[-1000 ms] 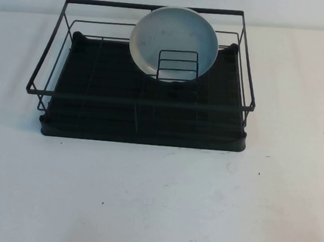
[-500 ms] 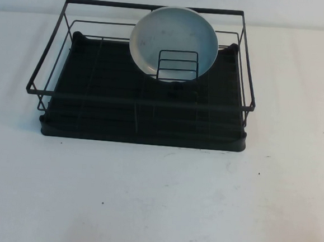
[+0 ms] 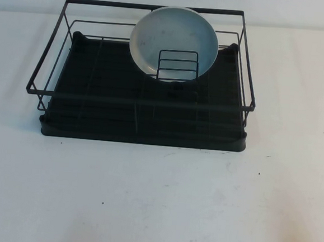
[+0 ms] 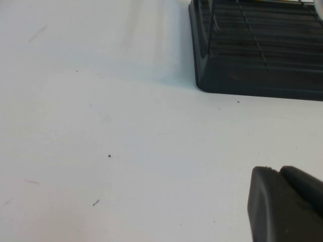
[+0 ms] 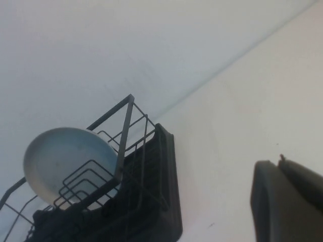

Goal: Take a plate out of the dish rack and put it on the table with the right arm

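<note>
The pale grey-blue plate (image 3: pixel 171 35) stands on edge at the back of the black wire dish rack (image 3: pixel 139 119), leaning behind the small wire divider (image 3: pixel 177 66). Neither arm shows in the high view. In the right wrist view the plate (image 5: pixel 60 156) and the rack (image 5: pixel 151 196) are well away from my right gripper (image 5: pixel 279 162), which is shut and empty over the white table (image 5: pixel 252 101). My left gripper (image 4: pixel 278 170) is shut and empty above the table, short of the rack's front corner (image 4: pixel 257 75).
The white table (image 3: pixel 156 199) stretches in front of the rack and on both sides of it. A pale wall rises behind the rack. The rest of the rack's tray holds nothing.
</note>
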Robot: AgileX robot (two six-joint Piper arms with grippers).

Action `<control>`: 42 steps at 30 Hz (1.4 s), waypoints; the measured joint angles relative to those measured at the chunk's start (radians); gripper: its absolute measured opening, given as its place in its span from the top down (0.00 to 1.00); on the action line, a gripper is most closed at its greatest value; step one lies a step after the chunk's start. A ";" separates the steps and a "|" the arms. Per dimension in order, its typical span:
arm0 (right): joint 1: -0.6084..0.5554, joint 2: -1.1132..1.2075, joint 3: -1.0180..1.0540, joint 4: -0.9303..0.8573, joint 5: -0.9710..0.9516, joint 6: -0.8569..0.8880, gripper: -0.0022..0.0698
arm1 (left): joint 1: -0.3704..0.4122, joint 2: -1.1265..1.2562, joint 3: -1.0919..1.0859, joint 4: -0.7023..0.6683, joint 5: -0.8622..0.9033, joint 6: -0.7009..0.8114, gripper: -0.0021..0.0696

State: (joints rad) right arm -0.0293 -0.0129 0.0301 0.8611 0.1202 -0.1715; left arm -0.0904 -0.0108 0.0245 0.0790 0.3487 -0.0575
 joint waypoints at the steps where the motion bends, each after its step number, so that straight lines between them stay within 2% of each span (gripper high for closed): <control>1: 0.000 0.000 0.000 0.010 -0.005 0.000 1.00 | 0.000 0.000 0.000 0.000 0.000 0.000 0.98; 9: 0.000 0.004 -0.002 0.078 0.010 0.000 1.00 | 0.000 0.000 0.000 0.000 0.000 0.000 0.98; 12: 0.000 0.076 -0.047 0.074 0.064 0.000 1.00 | 0.000 0.000 0.000 0.000 0.000 0.000 0.98; 17: 0.000 0.337 -0.232 0.002 0.204 -0.052 1.00 | 0.000 0.000 0.000 0.000 0.000 0.000 0.98; 28: 0.004 0.987 -0.781 0.037 0.439 -0.397 1.00 | 0.000 0.000 0.000 0.000 0.000 0.000 0.98; 33: 0.111 1.237 -0.990 0.049 0.452 -0.473 1.00 | 0.000 0.000 0.000 0.000 0.000 0.000 0.98; 38: 0.252 1.473 -1.224 -0.014 0.445 -0.486 1.00 | 0.000 0.000 0.000 0.000 0.000 0.000 0.98; 42: 0.311 1.642 -1.428 -0.048 0.479 -0.528 0.99 | 0.000 0.000 0.000 0.000 0.000 0.000 0.98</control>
State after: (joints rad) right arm 0.2822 1.6290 -1.3984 0.8126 0.5992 -0.6998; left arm -0.0904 -0.0108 0.0245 0.0790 0.3487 -0.0575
